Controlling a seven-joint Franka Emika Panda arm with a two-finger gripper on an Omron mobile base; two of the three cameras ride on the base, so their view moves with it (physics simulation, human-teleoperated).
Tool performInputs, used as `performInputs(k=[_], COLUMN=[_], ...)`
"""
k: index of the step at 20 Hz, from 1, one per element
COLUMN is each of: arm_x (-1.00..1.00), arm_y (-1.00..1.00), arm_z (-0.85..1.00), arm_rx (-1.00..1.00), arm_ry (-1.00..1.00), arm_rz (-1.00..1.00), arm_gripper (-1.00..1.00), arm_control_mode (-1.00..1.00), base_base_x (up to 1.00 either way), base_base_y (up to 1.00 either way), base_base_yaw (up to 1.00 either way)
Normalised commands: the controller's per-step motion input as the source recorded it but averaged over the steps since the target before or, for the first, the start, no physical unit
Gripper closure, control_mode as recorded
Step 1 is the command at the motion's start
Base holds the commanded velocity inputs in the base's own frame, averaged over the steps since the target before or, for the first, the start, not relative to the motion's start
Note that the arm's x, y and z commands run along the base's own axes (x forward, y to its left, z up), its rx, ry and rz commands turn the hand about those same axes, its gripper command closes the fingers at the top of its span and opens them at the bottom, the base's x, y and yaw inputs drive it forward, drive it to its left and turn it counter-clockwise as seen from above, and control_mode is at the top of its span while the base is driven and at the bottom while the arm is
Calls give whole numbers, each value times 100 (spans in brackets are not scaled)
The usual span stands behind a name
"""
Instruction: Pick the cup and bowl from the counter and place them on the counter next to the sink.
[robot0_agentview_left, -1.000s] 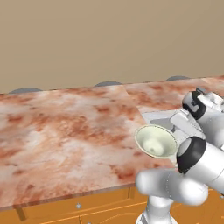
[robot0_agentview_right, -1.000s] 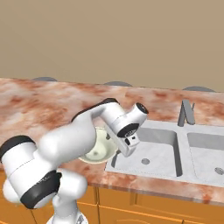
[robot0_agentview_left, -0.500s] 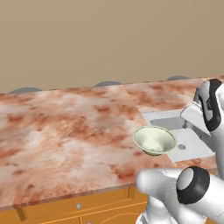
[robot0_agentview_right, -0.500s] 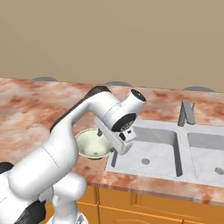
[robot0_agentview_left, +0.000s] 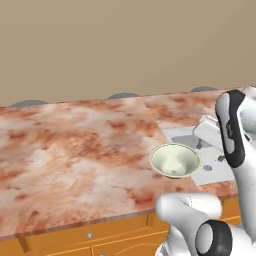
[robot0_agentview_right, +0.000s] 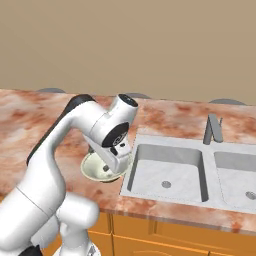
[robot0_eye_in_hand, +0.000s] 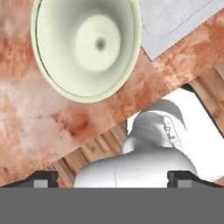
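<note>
The pale cream-green bowl (robot0_agentview_left: 175, 161) (robot0_agentview_right: 95, 170) (robot0_eye_in_hand: 87, 43) sits upright on the marbled counter (robot0_agentview_left: 75, 150) (robot0_agentview_right: 165, 117) (robot0_eye_in_hand: 43, 127), right beside the left edge of the sink (robot0_agentview_left: 186, 134) (robot0_agentview_right: 167, 172) (robot0_eye_in_hand: 175, 17). My gripper (robot0_agentview_right: 111, 162) (robot0_eye_in_hand: 111, 178) hovers over the bowl's near side, open, with nothing between its fingertips (robot0_eye_in_hand: 41, 179). In the right base view my hand hides part of the bowl. The cup is out of view.
A grey faucet (robot0_agentview_right: 214, 129) stands behind the double sink basin. Orange cabinet fronts (robot0_agentview_left: 90, 235) run below the counter edge. The counter stretches wide to the left of the bowl. A beige wall backs it.
The bowl stays at the same spot beside the sink. My arm has swung upward and the hand has risen off the bowl, jaws still wide.
</note>
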Motion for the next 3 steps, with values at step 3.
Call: performInputs(k=[3], arm_x=[-7], arm_y=[93], arm_z=[1], arm_rx=[-7], arm_ry=[-4], arm_rz=[0], arm_gripper=[-100], arm_control_mode=[-100], base_base_x=[0], base_base_y=[0], base_base_yaw=[0])
